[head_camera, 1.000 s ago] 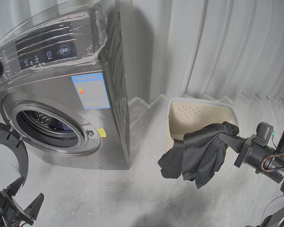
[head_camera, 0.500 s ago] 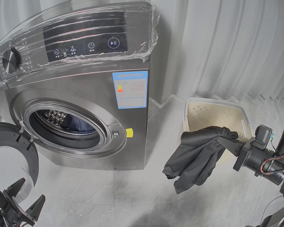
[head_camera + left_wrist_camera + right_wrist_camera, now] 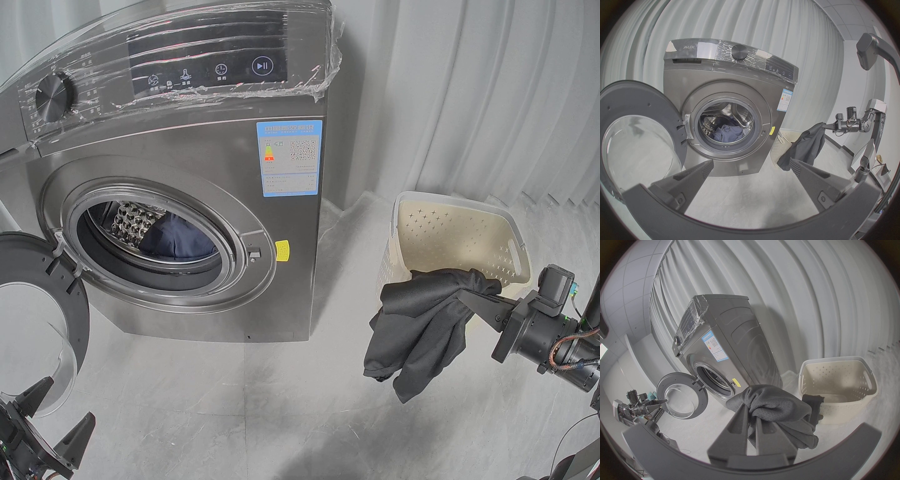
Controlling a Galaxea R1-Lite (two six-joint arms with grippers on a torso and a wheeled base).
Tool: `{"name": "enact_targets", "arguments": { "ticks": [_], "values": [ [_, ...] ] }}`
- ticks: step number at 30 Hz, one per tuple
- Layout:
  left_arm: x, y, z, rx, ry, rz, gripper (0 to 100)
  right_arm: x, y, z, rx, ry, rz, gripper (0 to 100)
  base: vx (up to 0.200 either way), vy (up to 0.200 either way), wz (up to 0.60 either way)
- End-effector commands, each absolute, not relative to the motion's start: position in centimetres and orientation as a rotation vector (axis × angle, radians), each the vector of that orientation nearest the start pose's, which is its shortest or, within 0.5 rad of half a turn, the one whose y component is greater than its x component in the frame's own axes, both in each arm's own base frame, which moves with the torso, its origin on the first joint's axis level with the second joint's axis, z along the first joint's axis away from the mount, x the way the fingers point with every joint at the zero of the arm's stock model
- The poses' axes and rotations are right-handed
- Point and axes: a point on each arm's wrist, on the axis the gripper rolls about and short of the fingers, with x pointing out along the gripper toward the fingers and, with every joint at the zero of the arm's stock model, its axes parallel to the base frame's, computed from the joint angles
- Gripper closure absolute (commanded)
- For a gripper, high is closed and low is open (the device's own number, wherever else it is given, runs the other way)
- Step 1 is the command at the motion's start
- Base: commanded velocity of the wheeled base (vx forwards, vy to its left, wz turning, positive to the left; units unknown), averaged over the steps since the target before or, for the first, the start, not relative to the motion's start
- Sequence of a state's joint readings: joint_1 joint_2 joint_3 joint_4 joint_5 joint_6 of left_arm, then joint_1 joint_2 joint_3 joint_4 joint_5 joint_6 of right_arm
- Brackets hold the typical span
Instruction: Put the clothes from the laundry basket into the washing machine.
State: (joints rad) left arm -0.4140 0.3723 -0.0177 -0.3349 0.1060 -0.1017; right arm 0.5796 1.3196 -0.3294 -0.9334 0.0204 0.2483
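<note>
Black garment [image 3: 425, 325] pinched in the right tool [image 3: 467, 297] — the open washing machine [image 3: 206, 150] lies well to its left; left tool [image 3: 61, 407] wide.

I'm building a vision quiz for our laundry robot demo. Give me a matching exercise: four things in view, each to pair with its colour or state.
Things
1. washer door
2. laundry basket
3. garment in the right gripper
4. cloth in the drum

Colour or state
A. blue
B. black
C. swung open
D. cream

Pairs: 1-C, 2-D, 3-B, 4-A
</note>
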Motion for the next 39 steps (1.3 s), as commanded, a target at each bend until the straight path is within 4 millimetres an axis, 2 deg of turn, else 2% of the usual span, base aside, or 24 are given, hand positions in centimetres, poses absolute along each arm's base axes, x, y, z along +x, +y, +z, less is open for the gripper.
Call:
{"name": "enact_targets", "arguments": {
  "ticks": [1,6,39],
  "values": [
    [1.28,-0.3,11.22,-0.094,0.05,-0.306,0,15.64,10.3,17.98,0.225,0.131,0.589,100,0.0,0.0,0.0],
    [1.31,-0.32,11.2,-0.093,0.055,-0.306,0,15.62,10.29,17.94,0.226,0.133,0.59,100,0.0,0.0,0.0],
    [1.29,-0.31,11.49,-0.096,0.037,-0.308,0,15.39,10.72,17.85,0.225,0.143,0.614,100,0.0,0.2,0.0]
  ]
}}
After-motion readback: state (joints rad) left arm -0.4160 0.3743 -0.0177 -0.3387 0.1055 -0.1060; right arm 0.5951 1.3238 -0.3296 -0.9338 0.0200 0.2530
